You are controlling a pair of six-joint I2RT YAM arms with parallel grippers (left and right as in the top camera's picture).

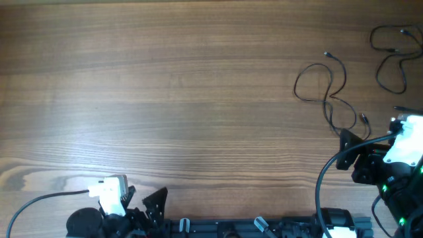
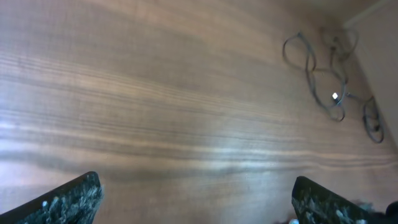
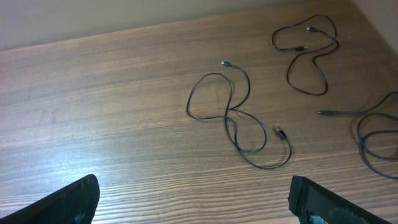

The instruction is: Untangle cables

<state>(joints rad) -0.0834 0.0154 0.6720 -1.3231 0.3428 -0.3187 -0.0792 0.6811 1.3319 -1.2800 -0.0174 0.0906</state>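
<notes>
Thin dark cables with tiny plug ends lie on the far right of the counter, a brown wood-grain surface with a soft sheen. One makes a loose figure-eight of crossing loops; another curls beyond it, well apart. The right wrist view adds a third at its right edge — the overhead view shows only two plainly. The left wrist view shows them as a blurred squiggle at its top right. Both the left claw and the right claw gape wide — black, rough-textured tips, nothing between them.
</notes>
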